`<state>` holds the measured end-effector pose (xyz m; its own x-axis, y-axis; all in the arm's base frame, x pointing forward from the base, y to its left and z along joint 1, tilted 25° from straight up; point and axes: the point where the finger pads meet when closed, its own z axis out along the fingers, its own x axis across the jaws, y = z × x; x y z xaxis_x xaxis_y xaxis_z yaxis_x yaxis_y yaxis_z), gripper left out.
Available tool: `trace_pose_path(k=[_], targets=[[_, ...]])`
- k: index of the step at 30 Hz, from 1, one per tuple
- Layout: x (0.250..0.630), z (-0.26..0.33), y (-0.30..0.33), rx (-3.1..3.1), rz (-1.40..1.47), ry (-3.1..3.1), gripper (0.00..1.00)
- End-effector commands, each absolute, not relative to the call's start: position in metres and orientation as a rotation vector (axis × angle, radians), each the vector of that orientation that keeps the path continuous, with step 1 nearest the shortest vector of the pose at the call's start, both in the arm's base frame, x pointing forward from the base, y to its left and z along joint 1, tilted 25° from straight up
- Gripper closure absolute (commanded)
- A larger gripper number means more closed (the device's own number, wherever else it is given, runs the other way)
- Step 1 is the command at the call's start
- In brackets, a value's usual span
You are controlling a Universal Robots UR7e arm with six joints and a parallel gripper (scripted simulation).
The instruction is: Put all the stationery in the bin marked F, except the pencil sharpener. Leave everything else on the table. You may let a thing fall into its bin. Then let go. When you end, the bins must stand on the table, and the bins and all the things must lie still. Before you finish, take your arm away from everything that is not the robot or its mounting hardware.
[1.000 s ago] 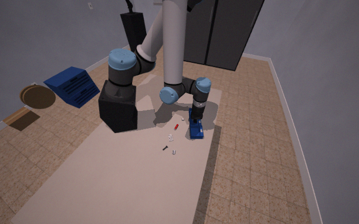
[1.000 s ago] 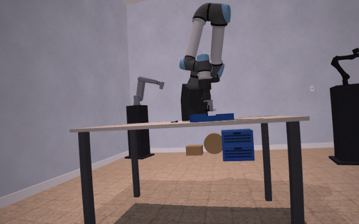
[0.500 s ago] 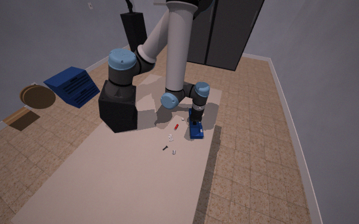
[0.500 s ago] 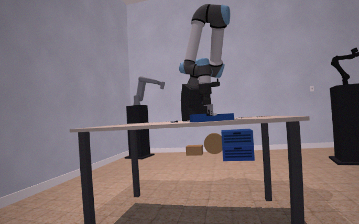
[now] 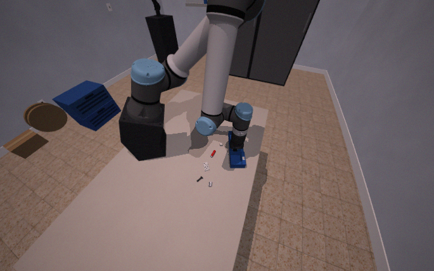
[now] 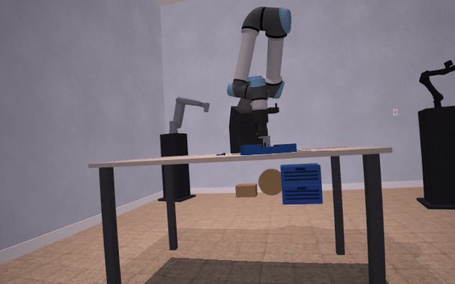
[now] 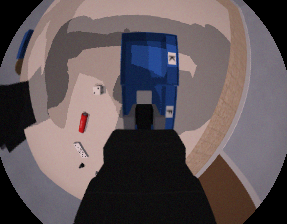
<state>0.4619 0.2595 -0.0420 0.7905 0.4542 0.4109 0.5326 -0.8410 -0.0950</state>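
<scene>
Two blue bins (image 5: pixel 237 157) stand end to end near the table's right edge; they also show in the wrist view (image 7: pixel 151 72), each with a small white label that I cannot read. My gripper (image 5: pixel 236 147) hangs just above the bins, low over them in the exterior view (image 6: pixel 265 140). It is shut on a small grey object (image 7: pixel 146 99) whose kind I cannot tell. On the table left of the bins lie a red item (image 5: pixel 213 153), a small white piece (image 5: pixel 220 144), a white patterned block (image 5: pixel 206 166), a black bolt (image 5: pixel 199 178) and a small silver piece (image 5: pixel 210 183).
The arm's black base (image 5: pixel 142 133) stands on the table's left side, behind the loose things. The table's right edge runs close beside the bins. A blue crate (image 5: pixel 89 104) and a round brown disc (image 5: pixel 45 116) are on the floor to the left.
</scene>
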Motion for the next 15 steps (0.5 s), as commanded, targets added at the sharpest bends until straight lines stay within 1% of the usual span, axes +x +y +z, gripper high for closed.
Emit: trace_pose_path(k=[1, 8, 9, 15], targets=[[0.4634, -0.0412, 0.2597, -2.775, -0.565, -0.774, 0.55], [0.4631, -0.0413, 0.2599, -2.775, -0.565, -0.774, 0.55], [0.4631, -0.0413, 0.2599, -2.775, -0.565, -0.774, 0.38], [0.4631, -0.0413, 0.2599, -2.775, -0.565, -0.774, 0.38]])
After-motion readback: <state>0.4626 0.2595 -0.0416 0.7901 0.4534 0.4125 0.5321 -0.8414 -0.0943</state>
